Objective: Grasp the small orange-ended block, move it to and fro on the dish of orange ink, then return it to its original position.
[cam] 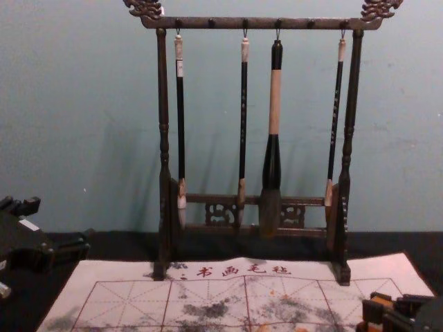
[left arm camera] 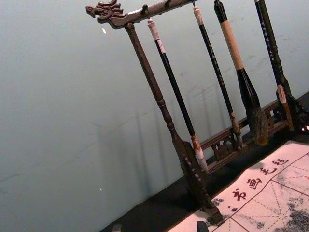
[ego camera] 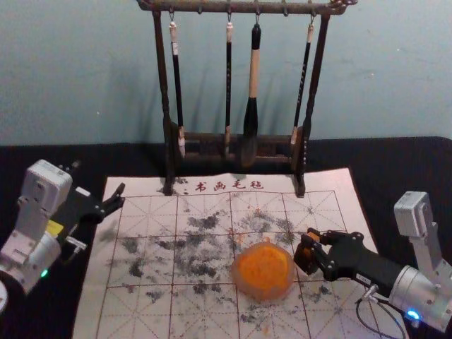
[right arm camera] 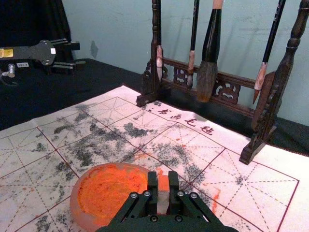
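Dark surface (ego camera: 141, 159) under paper sheet (ego camera: 141, 185). Left hand (right arm camera: 80, 54) parked at left, fingers apart. Ink dish (ego camera: 263, 294) on sheet. Right hand (right arm camera: 163, 180) clamps block (right arm camera: 163, 197) just beside it. Block looks light, stiff; orange end probably slick. Hold pale sides.

Far edge of white gridded mat (ego camera: 148, 318): dark wooden brush rack (ego camera: 201, 6), blocking. Left of round orange-ink dish (ego camera: 265, 292): open passage.

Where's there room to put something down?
Between the left gripper and dish, the stained paper is free; so is a smaller patch between right gripper and rack. It's crowded at the dish's right, where that gripper holds the block.
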